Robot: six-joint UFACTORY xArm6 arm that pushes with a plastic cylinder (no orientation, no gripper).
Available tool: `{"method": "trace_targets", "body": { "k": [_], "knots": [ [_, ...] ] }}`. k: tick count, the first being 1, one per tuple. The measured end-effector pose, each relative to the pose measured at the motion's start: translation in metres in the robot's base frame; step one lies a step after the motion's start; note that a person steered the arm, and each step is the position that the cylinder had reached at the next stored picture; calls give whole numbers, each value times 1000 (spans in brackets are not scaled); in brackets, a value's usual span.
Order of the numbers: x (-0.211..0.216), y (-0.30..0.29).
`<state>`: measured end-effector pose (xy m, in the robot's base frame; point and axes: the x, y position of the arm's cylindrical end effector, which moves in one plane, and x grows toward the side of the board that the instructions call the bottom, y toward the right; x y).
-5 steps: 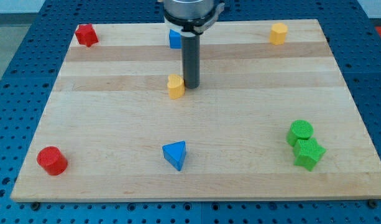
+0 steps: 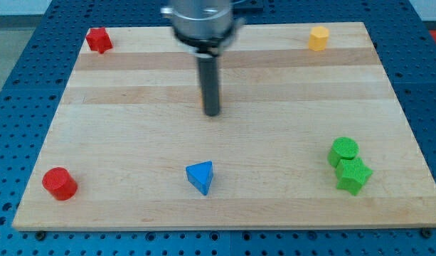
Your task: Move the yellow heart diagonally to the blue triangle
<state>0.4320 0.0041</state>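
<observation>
So the yellow heart (image 2: 205,99) is nearly hidden, just a sliver peeking out at the left edge of the rod, right by the arm's tip (image 2: 212,114). The blue triangle (image 2: 200,177) sits below that, slightly left. The tip holds nothing; it only pushes. The wooden board (image 2: 118,121) between them looks bare.

No readable txt, labels, brands or nos. on any block; none on the board either.
</observation>
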Motion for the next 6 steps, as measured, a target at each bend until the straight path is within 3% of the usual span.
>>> {"method": "trace_targets", "body": {
  "k": [1, 2, 3, 4, 5, 6],
  "knots": [
    [21, 12],
    [22, -62],
    [-15, -126],
    [-59, -134],
    [-48, -72],
    [-5, 18]
  ]
}}
